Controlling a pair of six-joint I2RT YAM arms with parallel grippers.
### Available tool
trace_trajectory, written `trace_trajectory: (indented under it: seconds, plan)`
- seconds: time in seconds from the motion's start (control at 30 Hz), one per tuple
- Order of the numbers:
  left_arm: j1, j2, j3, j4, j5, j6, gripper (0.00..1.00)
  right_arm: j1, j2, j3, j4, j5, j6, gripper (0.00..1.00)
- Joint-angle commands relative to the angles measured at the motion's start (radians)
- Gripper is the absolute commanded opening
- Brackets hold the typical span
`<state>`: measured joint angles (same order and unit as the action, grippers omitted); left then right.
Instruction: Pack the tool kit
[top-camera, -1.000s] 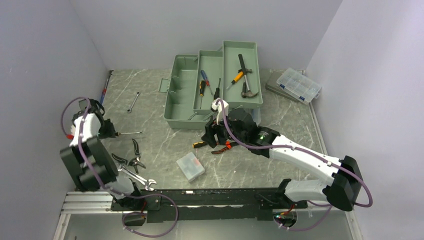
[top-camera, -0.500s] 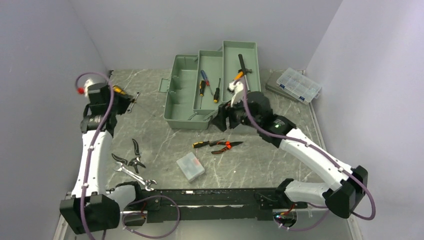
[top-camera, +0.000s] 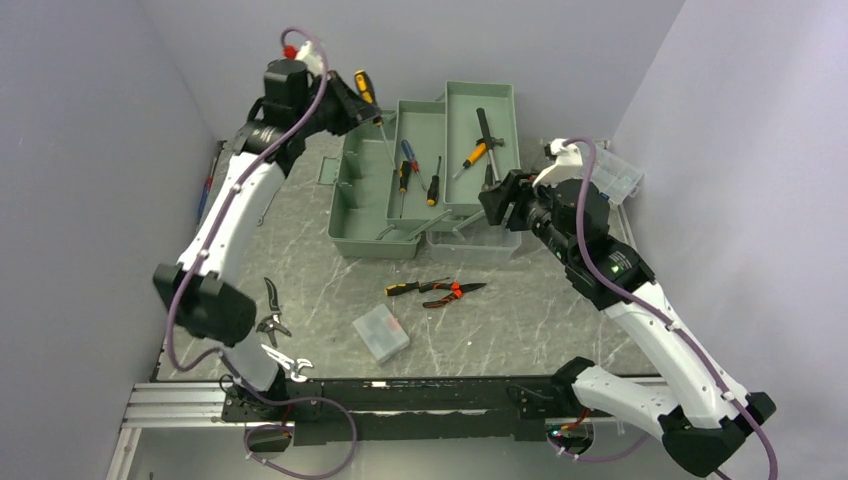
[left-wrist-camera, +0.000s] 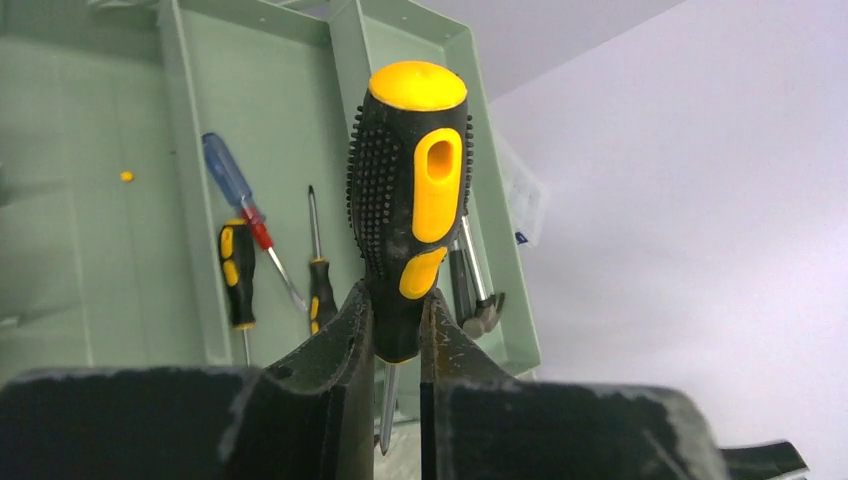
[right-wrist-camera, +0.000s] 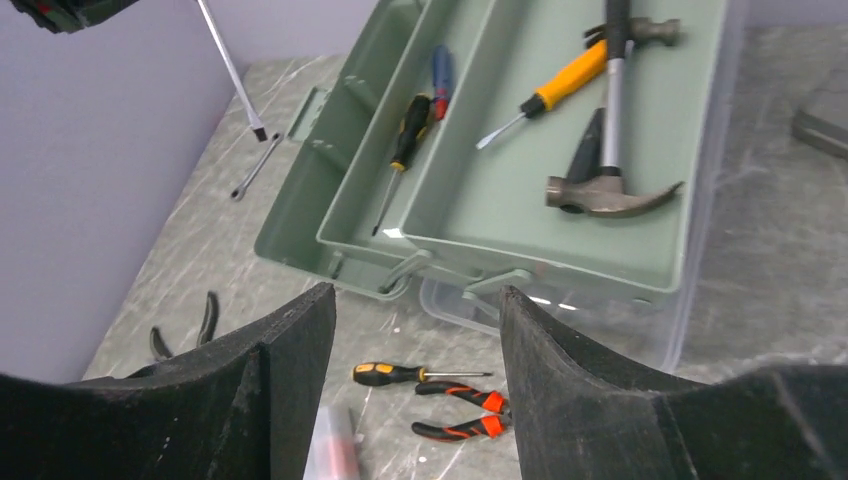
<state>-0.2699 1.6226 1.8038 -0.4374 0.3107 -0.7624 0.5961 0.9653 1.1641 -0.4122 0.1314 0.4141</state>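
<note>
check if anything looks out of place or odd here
Nothing looks spilled or broken. Tools lie loose outside the open toolbox: pliers and a small screwdriver on the table in front of it, pruners and a wrench near the left arm's base. The left gripper holds a yellow-black screwdriver in the air near the box.

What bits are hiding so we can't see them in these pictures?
- Left wrist view: part of the tool kit, behind the left gripper.
- Top view: part of the clear organizer, behind the right arm.
- Top view: what the small clear case holds, too small to tell.
- Top view: the tool kit floor under its trays.
</note>
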Motion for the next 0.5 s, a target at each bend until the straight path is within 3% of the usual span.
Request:
trace_trajectory:
  seconds: [0.0, 0.47]
  plan:
    - [-0.036, 0.162, 0.213, -0.095, 0.053, 0.071, 0.0, -0.008, -0.045, 0.047, -0.04, 0.149, 0.042, 0.63]
    - [-0.06, 0.561, 0.436, -0.058, 0.129, -0.025, 0.01, -0.01, -0.098, 0.081, -0.112, 0.238, 0.025, 0.62]
